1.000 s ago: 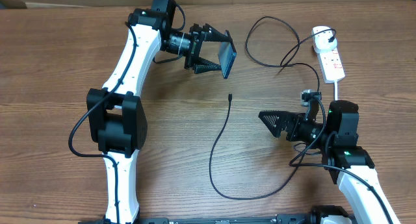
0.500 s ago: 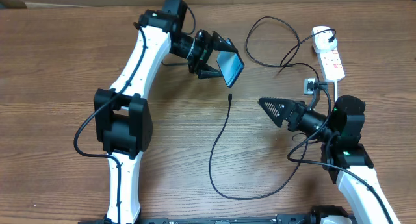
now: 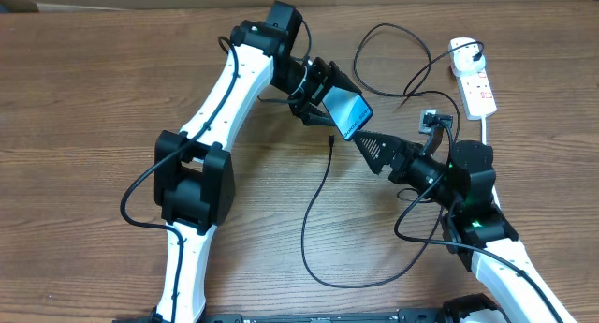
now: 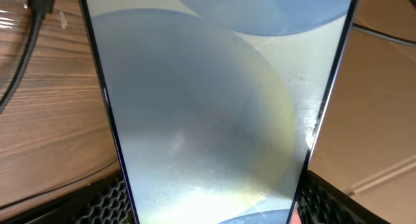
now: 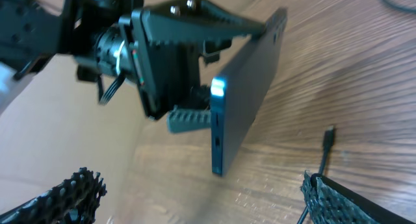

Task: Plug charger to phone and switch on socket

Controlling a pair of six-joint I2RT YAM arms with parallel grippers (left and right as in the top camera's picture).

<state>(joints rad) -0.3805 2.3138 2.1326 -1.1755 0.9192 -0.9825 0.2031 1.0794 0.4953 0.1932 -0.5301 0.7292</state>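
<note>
My left gripper (image 3: 323, 91) is shut on the phone (image 3: 348, 113) and holds it tilted above the table, its light-blue screen facing up. The phone fills the left wrist view (image 4: 214, 100) between the two fingers (image 4: 214, 214). My right gripper (image 3: 368, 143) is open and empty, just right of the phone's lower end. In the right wrist view the phone (image 5: 244, 94) hangs edge-on ahead of my open fingers (image 5: 208, 204). The charger's connector tip (image 3: 331, 139) lies on the table below the phone and shows again in the right wrist view (image 5: 329, 134). The socket (image 3: 475, 80) lies at the far right.
The black cable (image 3: 305, 239) runs from the tip toward the front, loops right, and passes under the right arm. More cable loops (image 3: 393, 56) lie left of the socket, with a plug (image 3: 465, 50) in its far end. The thick white cord (image 3: 487, 128) trails from the socket.
My left arm has carried the phone right and nearer, toward the connector tip. My right gripper has moved left and farther, closing up on the phone.
</note>
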